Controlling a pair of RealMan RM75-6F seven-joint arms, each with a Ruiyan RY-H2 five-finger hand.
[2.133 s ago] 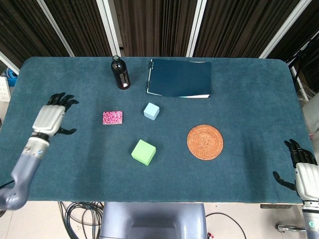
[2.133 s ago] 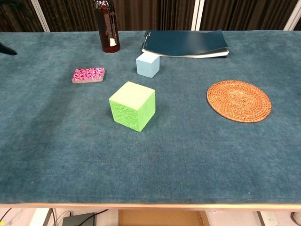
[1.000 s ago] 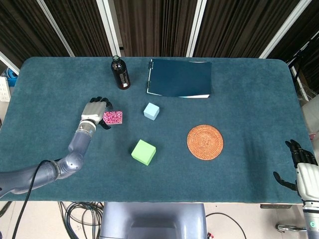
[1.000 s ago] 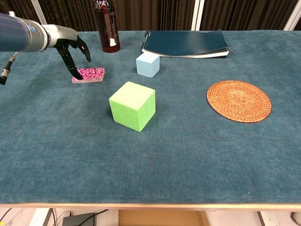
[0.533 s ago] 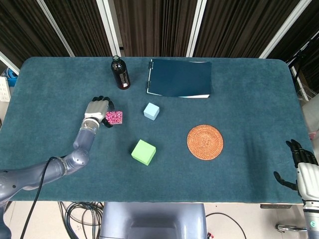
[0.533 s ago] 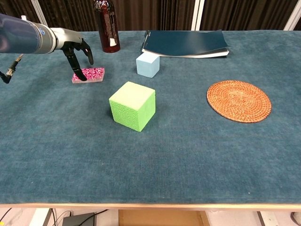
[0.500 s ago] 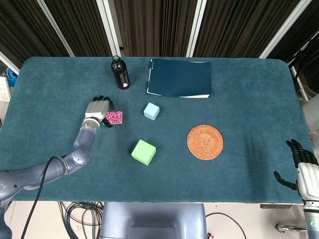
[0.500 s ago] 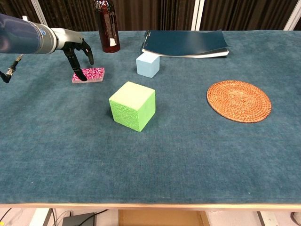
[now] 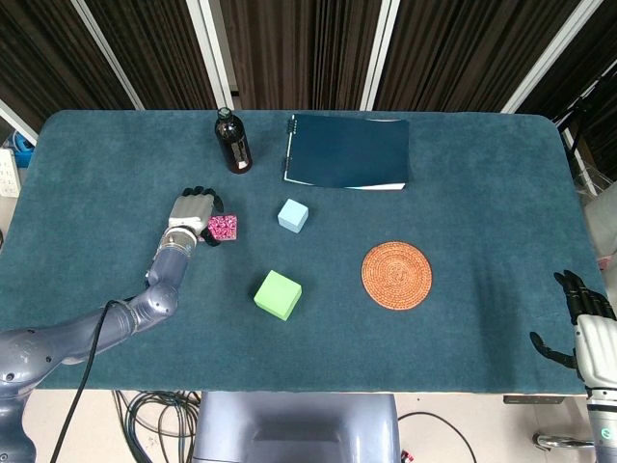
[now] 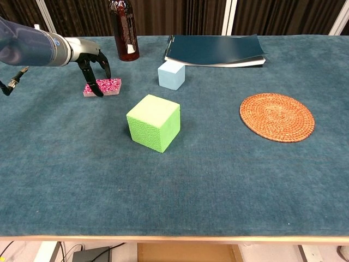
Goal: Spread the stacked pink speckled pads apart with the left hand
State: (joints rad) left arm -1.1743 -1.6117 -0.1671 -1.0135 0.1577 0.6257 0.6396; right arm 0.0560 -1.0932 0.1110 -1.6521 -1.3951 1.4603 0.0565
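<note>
Lying under left robot hand (image 10: pixel 94 64) fingertips: pink pads (image 10: pixel 106 85), stacked.

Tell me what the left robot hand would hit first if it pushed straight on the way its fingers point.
The left robot hand points down at the pink speckled pads; it would likely meet those first, though whether it already touches is unclear.

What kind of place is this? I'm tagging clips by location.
Probably a robot test lab, not a home: a table covered in teal felt, dark curtains behind, loose cables on the floor, and test props such as a green foam cube and pink speckled pads.
</note>
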